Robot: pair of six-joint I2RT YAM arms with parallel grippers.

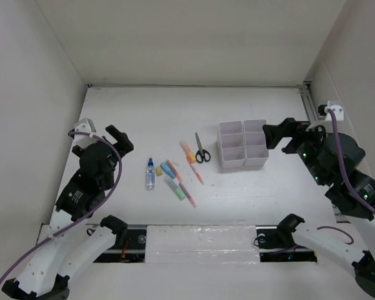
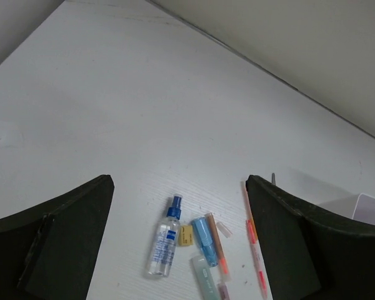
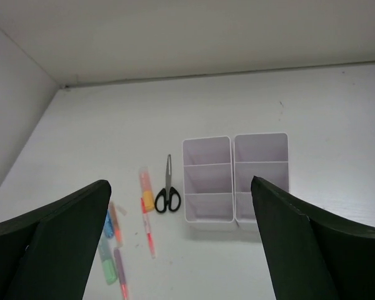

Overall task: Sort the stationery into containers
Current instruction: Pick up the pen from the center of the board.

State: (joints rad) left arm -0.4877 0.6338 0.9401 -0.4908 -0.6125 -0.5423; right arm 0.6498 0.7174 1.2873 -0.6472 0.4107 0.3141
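Observation:
The stationery lies loose in the middle of the table: a clear bottle with a blue cap (image 1: 150, 174), a blue marker (image 1: 169, 169), a green marker (image 1: 174, 187), an orange marker (image 1: 187, 150), thin pink pens (image 1: 195, 172) and black-handled scissors (image 1: 201, 150). Two white divided boxes (image 1: 232, 162) (image 1: 256, 159) stand side by side right of them, with nothing in them. My left gripper (image 1: 120, 139) is open and empty, raised left of the bottle (image 2: 164, 240). My right gripper (image 1: 272, 134) is open and empty, raised right of the boxes (image 3: 207, 215) (image 3: 261, 162).
A small yellow piece (image 2: 185, 235) lies between the bottle and the blue marker (image 2: 205, 239). White walls enclose the table at the back and on both sides. A clear strip (image 1: 200, 244) runs along the near edge between the arm bases.

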